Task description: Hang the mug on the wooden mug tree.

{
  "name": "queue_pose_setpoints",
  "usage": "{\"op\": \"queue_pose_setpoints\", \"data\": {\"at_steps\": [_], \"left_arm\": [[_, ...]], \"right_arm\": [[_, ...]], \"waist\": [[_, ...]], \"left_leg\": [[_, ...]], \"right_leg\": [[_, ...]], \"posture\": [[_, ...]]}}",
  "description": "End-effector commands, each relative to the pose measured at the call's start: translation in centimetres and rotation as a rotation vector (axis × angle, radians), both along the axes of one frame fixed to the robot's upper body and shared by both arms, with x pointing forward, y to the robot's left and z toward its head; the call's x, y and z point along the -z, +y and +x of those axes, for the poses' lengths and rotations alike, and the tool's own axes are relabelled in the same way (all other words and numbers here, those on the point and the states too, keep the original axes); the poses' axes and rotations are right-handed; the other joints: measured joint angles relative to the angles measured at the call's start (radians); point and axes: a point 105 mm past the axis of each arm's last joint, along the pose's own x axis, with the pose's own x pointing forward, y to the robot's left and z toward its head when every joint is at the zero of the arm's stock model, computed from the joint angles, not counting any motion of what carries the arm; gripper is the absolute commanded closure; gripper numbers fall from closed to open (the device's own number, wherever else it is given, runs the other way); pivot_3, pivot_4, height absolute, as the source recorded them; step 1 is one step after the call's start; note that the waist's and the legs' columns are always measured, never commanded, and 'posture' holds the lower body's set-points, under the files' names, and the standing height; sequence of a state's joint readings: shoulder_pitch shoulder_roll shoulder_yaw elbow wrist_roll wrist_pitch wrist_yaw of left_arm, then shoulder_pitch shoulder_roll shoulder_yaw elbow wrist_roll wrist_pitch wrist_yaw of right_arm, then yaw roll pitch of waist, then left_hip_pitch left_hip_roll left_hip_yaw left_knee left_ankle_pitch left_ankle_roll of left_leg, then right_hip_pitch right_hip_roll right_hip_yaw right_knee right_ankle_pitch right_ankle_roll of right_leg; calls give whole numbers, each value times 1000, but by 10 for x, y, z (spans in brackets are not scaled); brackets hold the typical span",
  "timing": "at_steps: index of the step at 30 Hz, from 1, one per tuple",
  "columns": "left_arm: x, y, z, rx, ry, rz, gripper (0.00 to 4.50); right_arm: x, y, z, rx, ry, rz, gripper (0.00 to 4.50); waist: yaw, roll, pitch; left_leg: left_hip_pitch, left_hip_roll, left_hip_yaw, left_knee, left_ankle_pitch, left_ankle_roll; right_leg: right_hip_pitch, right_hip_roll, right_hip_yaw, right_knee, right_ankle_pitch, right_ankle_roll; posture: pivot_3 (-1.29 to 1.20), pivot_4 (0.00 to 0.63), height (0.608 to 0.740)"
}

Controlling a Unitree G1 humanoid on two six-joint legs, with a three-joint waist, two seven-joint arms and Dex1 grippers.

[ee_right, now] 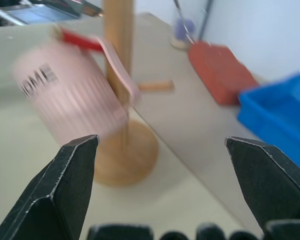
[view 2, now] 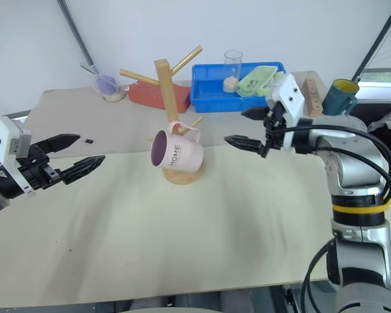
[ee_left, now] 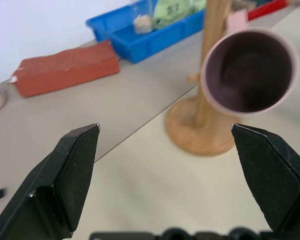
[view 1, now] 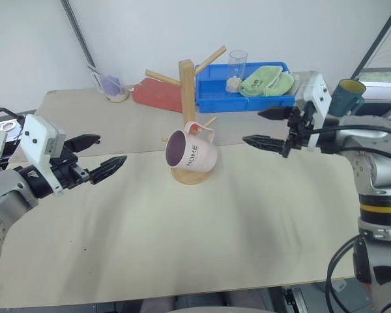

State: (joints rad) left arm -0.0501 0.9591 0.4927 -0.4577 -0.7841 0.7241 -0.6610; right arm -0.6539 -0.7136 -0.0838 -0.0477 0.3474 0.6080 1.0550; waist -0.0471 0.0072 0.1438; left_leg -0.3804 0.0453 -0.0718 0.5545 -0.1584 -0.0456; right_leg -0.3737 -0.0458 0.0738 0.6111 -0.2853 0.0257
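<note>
Left eye view: mug (view 1: 191,152) hangs by its handle on a low peg of the mug tree (view 1: 188,98), so left claw (view 1: 99,154) and right claw (view 1: 269,128) stand open, empty, well apart either side.

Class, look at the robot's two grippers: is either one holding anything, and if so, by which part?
Nothing is held. The left gripper and right gripper are both open and apart from the mug, which hangs by its handle on the wooden mug tree.
</note>
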Motion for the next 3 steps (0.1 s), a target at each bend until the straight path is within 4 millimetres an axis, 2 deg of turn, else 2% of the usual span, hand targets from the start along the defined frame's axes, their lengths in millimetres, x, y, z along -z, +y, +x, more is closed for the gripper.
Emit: {"op": "queue_pose_setpoints", "data": {"at_steps": [1,3], "left_arm": [[-18,0,0,23,-79,22,0],[-19,-2,0,39,-85,20,0]], "right_arm": [[-17,4,-4,-13,-89,28,17],[-15,5,-4,-10,-95,27,17]], "waist": [[0,0,0],[0,0,0]], "left_leg": [[0,0,0,0,0,0],[-1,1,0,-1,0,0]], "right_leg": [[-1,0,0,0,0,0],[-4,0,-1,0,0,0]], "posture": [[0,150,740],[0,150,740]]}}
